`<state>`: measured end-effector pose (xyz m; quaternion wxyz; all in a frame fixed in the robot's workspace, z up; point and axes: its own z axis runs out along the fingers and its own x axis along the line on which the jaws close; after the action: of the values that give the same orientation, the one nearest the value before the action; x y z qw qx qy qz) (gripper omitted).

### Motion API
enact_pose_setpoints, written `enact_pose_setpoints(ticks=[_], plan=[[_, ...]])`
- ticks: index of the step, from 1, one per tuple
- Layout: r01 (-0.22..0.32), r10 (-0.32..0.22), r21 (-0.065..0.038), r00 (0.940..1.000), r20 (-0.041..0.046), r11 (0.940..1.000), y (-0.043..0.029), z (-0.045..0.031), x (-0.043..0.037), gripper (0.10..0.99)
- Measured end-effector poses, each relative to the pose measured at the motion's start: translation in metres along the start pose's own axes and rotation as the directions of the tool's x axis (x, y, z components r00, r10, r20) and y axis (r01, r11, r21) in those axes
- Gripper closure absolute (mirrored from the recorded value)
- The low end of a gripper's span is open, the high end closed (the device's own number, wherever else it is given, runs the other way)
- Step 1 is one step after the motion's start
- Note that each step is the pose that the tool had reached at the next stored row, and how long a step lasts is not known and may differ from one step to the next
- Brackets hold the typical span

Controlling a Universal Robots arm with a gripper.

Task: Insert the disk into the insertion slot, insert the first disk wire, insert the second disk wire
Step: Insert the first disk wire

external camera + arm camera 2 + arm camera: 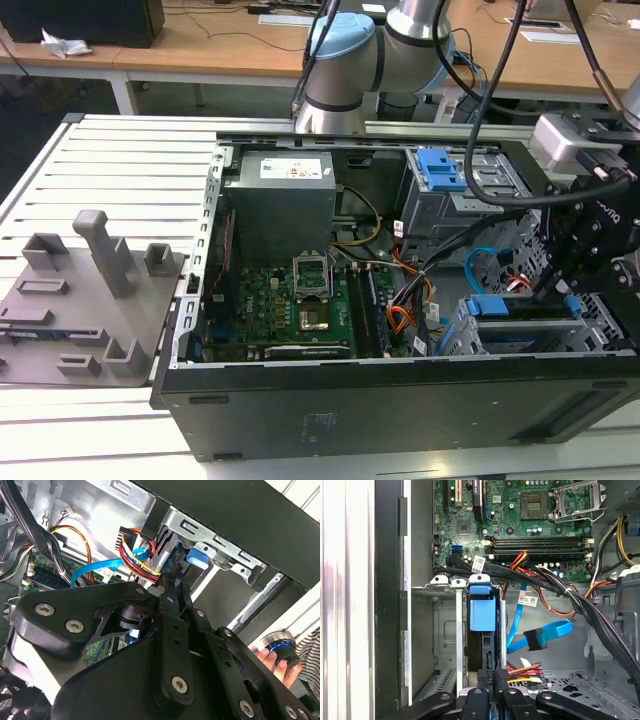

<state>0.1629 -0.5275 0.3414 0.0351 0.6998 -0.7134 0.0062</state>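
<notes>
Two black fingers of the claw [494, 676] stand pressed almost together. As far as I can judge, they pinch the plug of the first disk wire [525, 671], the red, yellow and black bundle that runs right up to their tips. Directly in front of the fingertips, touching or very nearly so, is the near end of the disk [482, 615]. It stands on its edge inside the insertion slot [446, 640], with its bright blue carrier tab at the far end. The disk therefore seems to be seated, and the work is now at its rear connectors. Its long axis goes in one line with the fingers, away from the claw and toward the motherboard [520, 525], so plug and disk end face each other along this line. Beside them the second disk wire [547, 632], a flat light-blue cable with a black plug, lies loose and apart from the disk. In the exterior view, the taller cage [440, 175] with a blue latch stands well apart from the claw.
</notes>
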Motion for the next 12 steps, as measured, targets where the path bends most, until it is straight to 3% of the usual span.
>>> enact_pose_setpoints(ticks=[12], plan=[[0.0,0.0,-0.001,1.0,0.0,1.0,-0.0024,0.0028,-0.0002,0.918]])
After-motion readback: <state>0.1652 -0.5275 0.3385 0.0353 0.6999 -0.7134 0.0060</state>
